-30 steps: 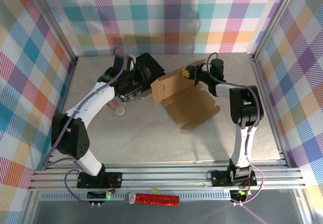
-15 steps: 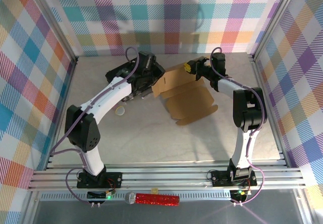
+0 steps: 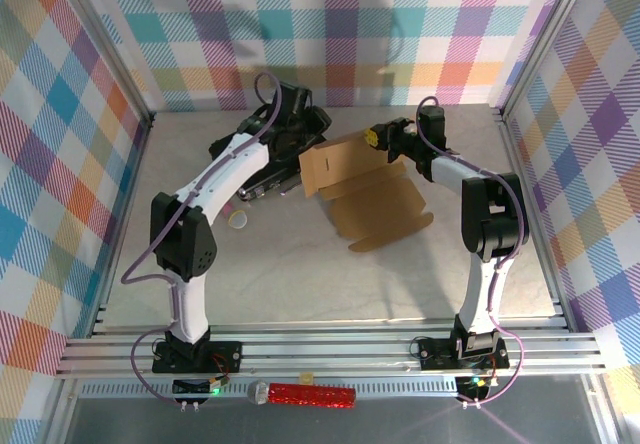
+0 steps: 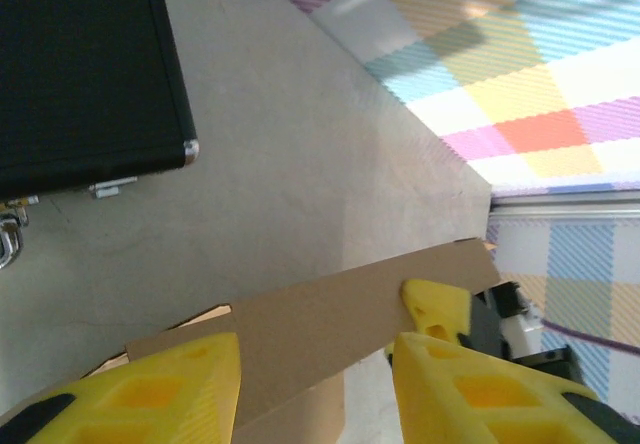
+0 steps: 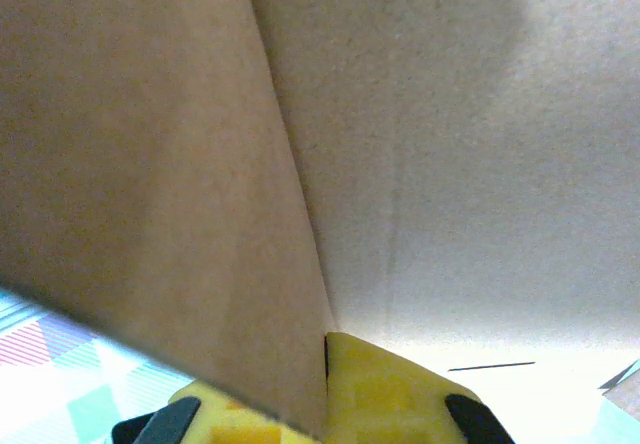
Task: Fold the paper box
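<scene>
Paper box [image 3: 385, 204] half-raised; right claw [image 3: 374, 137] clamped on its upright wall; left claw [image 4: 312, 389] apart, in the air short of the wall's edge; next, probably close and crease.

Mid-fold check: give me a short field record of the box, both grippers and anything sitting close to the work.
paper box: brown cardboard, lower part flat on the table, raised panel standing at its back
right gripper: shut on the raised panel's far end
left gripper: open, fingers spread in the air short of the panel's top edge, not clamped
black case: closed, left of the box, apart from it
small roll: on the table beside the left arm
</scene>
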